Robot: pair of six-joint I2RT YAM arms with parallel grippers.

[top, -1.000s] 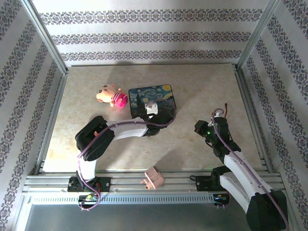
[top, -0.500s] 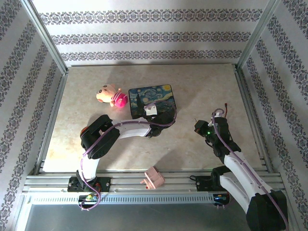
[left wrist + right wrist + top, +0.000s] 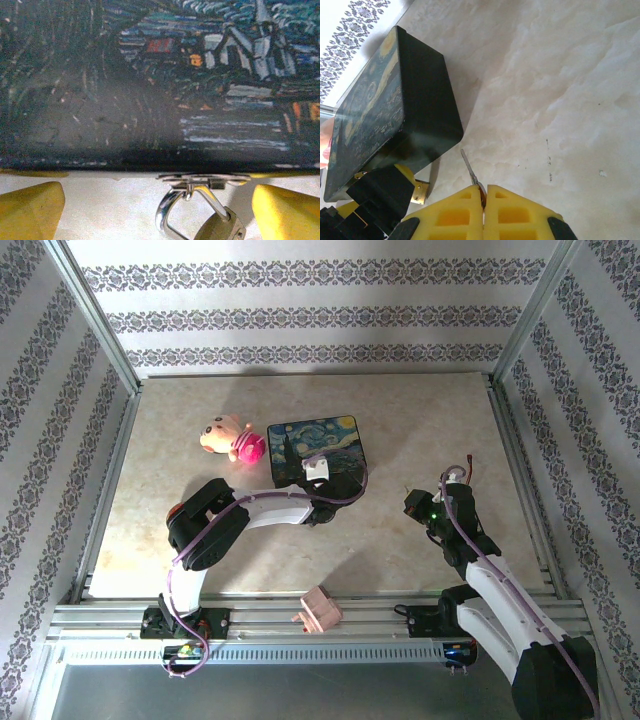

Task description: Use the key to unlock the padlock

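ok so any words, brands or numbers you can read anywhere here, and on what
None can be read.
painted box: a picture only, no lettering.
padlock: no legible marking; its body is cut off at the frame edge.
key: too thin a sliver to show any stamp.
wallpaper: ornament, not text.

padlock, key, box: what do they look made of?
padlock: brass-toned metal body, dull. shackle: silvery polished metal, likely steel, with bright glints. key: thin greyish metal blade, probably steel. box: painted or printed night-scene skin, lightly scuffed; core underneath cannot be told.
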